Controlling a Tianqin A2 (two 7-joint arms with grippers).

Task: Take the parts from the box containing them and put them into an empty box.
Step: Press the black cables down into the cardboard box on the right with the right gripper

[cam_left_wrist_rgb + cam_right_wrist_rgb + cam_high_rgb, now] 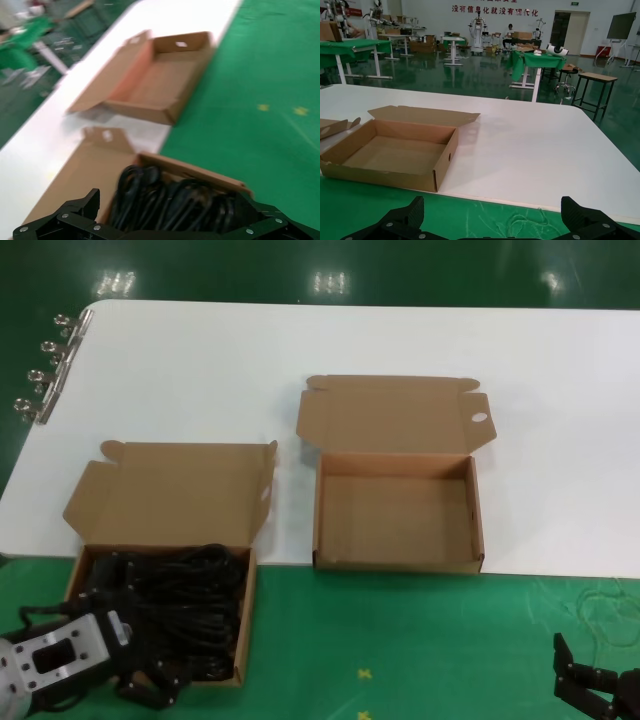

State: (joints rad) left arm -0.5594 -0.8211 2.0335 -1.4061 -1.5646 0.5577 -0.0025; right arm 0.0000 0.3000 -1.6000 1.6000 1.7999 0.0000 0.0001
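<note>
Risk: cables (180, 600) lay tangled in full box (160, 540), near-left on counter (200, 350); pincer could snag several cords, drag whole box or spill bundle w/ plugs. Left pincer (165, 227) low over cables at box's near edge, fingers wide, nothing held. Right pincer (490, 222) parked low at right, wide open, idle. Empty box (398, 510) just beside, centre, holed lid back.

You've got a white table (400, 340) over a glossy green floor (470, 75), more green-covered tables (350, 47) behind, and 1 white wall (470, 12) with red lettering.
</note>
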